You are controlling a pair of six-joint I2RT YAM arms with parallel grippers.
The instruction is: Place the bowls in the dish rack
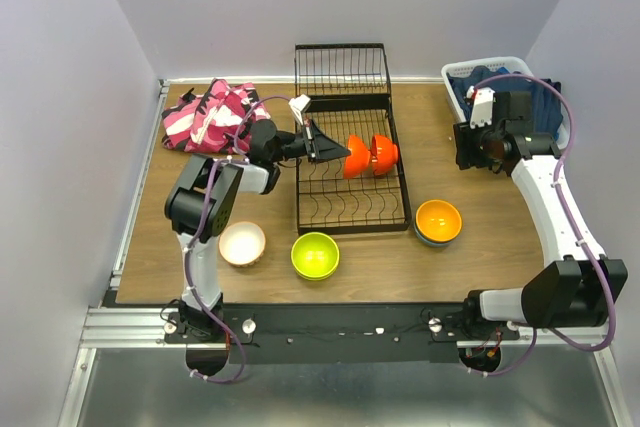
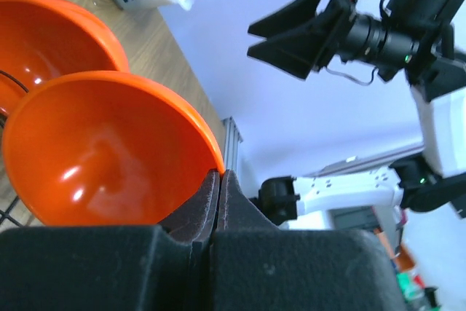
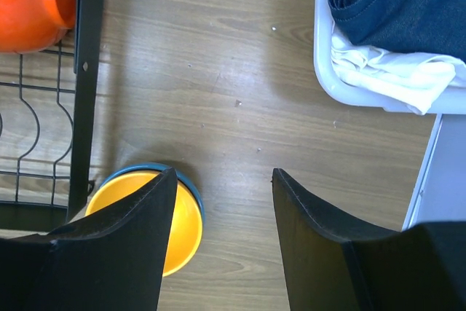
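Left gripper [image 2: 219,176]: fingers [image 2: 207,205] pressed shut, tips against the rim of a red-orange bowl [image 1: 357,157]. It is held on edge over the dish rack [image 1: 345,209], touching a second red-orange bowl [image 1: 384,153]. Right gripper [image 3: 223,176]: I see the fingers [image 3: 138,238] part open, nothing between, over the desk [image 1: 480,247] near its right edge. Orange bowl [image 1: 438,218] sits nested in the blue bowl [image 3: 195,193] off the rack's near-right corner. Lime bowl [image 1: 315,255] and cream bowl [image 1: 242,243] sit by the near edge.
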